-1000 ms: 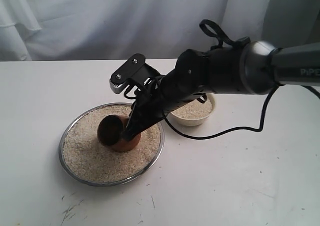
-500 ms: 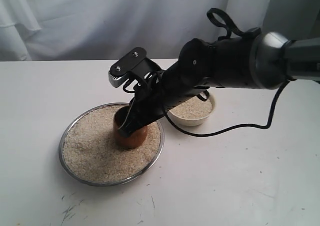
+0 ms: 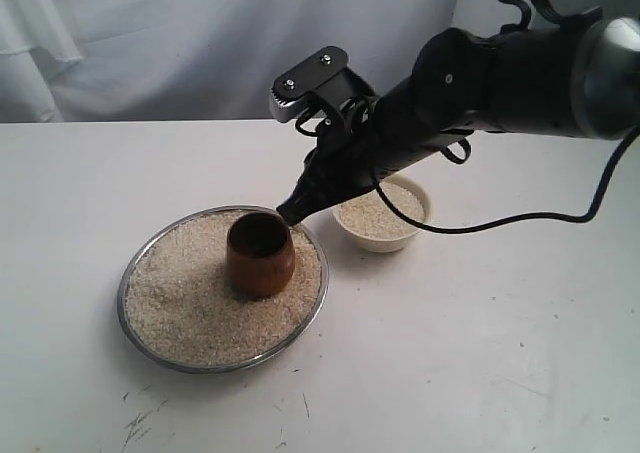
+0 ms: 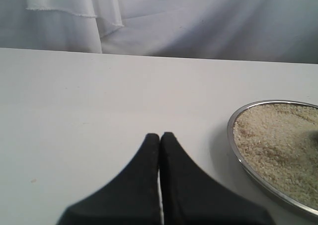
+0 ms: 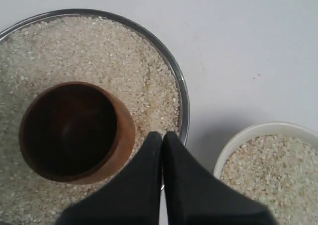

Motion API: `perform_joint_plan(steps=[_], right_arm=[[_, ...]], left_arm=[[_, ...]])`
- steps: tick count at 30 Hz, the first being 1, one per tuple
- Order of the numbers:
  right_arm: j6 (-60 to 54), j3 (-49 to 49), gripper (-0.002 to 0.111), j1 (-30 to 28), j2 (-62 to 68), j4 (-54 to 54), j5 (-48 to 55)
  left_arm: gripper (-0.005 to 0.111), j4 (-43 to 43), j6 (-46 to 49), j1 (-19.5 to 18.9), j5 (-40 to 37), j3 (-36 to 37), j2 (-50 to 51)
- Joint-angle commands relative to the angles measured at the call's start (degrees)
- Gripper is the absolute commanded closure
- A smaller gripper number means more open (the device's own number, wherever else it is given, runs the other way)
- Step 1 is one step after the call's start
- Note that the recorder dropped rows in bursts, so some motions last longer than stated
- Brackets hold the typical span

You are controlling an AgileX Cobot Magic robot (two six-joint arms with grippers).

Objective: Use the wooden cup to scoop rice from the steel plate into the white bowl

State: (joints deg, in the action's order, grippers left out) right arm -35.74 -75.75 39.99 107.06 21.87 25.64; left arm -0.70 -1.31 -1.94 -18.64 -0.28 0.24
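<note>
Our right end effector (image 3: 290, 211) hangs with its two black fingers pressed tight together, gripping nothing, its tip just beside the upper rim of the wooden cup (image 3: 260, 258). From the right wrist view we see the closed tips (image 5: 162, 134) over the edge of the steel plate (image 5: 181, 93), between the cup (image 5: 74, 130) and the white bowl (image 5: 248, 133).

The cup stands upright in the rice (image 3: 180, 303), on the side of the steel plate (image 3: 122, 293) nearest the bowl, free of any grip, its inside dark. Rice lies spread across the plate up to its thin rim. The white bowl (image 3: 420, 213) sits on the desk (image 3: 480, 353) just beside the plate, on the right of the exterior view, and it holds rice as well.

Our left end effector (image 4: 160, 135) is likewise closed, finger against finger, and it holds nothing. It hovers over bare desk beside the plate (image 4: 233, 135); the exterior view does not show it.

A black cable (image 3: 520, 216) loops from the right arm across the front of the bowl, and a pale curtain (image 3: 200, 43) hangs at the back.
</note>
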Motion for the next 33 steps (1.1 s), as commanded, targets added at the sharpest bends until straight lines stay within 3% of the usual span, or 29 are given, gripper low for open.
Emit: perform_joint_plan(steps=[1, 18, 33], right_arm=[[0.6, -0.2, 0.108, -0.4, 1.8, 0.3, 0.7], [-2.0, -0.2, 0.108, 6.4, 4.4, 4.0, 1.6], [-3.3, -0.2, 0.108, 7.7, 4.4, 4.4, -6.4]], left_arm=[[0.107, 0.0, 0.0, 0.2, 0.4, 0.3, -0.2], [0.107, 0.0, 0.0, 0.2, 0.4, 0.3, -0.2], [0.107, 0.0, 0.0, 0.2, 0.4, 0.3, -0.2]])
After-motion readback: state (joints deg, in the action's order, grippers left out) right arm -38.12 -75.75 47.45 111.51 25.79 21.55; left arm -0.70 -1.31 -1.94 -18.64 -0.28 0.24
